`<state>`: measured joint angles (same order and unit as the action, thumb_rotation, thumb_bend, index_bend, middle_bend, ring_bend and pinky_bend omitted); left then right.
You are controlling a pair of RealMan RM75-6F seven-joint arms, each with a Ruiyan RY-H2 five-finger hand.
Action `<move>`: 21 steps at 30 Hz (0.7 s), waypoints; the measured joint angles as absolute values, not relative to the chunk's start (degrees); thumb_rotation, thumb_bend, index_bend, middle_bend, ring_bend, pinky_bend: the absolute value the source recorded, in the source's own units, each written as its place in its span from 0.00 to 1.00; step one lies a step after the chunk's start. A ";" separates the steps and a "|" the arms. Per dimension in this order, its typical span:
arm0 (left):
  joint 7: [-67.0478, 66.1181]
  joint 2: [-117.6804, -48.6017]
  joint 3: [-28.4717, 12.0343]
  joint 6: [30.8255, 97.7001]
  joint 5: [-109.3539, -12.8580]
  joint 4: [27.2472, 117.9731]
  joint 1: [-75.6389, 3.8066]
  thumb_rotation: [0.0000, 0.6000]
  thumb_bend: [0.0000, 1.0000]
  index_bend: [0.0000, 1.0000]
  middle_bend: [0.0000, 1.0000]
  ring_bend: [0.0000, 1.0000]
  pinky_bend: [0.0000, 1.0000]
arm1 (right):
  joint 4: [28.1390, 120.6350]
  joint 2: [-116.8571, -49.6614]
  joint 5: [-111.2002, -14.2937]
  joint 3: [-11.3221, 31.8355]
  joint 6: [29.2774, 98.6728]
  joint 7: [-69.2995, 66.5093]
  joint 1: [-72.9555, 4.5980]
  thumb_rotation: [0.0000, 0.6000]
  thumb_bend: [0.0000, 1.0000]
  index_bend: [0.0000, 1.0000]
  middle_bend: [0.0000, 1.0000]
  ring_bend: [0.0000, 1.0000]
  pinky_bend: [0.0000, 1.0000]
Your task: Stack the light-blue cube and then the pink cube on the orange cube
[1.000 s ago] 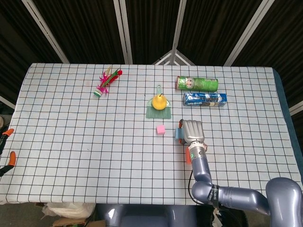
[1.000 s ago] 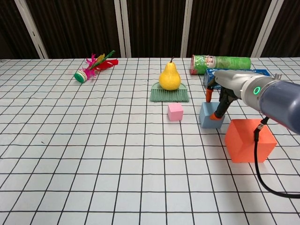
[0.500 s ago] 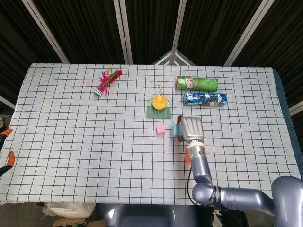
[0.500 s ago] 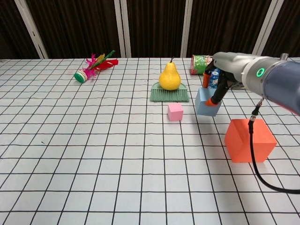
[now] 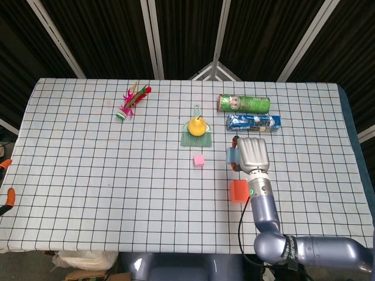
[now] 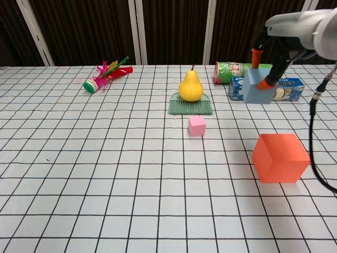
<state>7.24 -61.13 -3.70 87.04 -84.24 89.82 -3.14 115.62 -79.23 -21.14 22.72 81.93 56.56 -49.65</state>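
My right hand (image 6: 275, 59) (image 5: 252, 153) holds the light-blue cube (image 6: 258, 86) (image 5: 231, 156) lifted well above the table, a little behind and above the orange cube (image 6: 279, 157) (image 5: 238, 191). The orange cube sits on the checked cloth at the near right. The small pink cube (image 6: 197, 125) (image 5: 199, 160) lies on the cloth left of it, in front of the pear. My left hand shows only at the left edge of the head view.
A yellow pear (image 6: 190, 85) rests on a green brush (image 6: 190, 106) behind the pink cube. A green can (image 6: 239, 71) and a blue packet (image 6: 287, 88) lie at the back right. A small pot of artificial flowers lies at the back left.
My right hand has raised the light-blue cube off the table, almost straight up.
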 measured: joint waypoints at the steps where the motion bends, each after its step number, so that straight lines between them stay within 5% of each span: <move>1: 7.30 -61.11 -3.69 87.10 -84.27 89.83 -3.10 1.00 0.60 0.11 0.05 0.00 0.00 | 117.00 -77.83 -21.56 22.08 82.29 56.58 -48.94 1.00 0.36 0.50 1.00 1.00 0.97; 13: 6.86 -61.23 -3.69 87.12 -84.38 89.98 -3.13 1.00 0.60 0.11 0.05 0.00 0.00 | 127.59 -66.01 -24.35 18.34 80.04 47.81 -41.20 1.00 0.36 0.50 1.00 1.00 0.97; 21: 7.55 -61.00 -3.69 86.80 -84.32 89.85 -3.20 1.00 0.60 0.11 0.05 0.00 0.00 | 130.42 -64.14 -25.53 16.44 80.05 45.95 -40.20 1.00 0.36 0.50 1.00 1.00 0.97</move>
<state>7.55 -61.00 -3.69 86.80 -84.32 89.85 -3.20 130.42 -64.14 -25.53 16.44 80.05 45.95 -40.20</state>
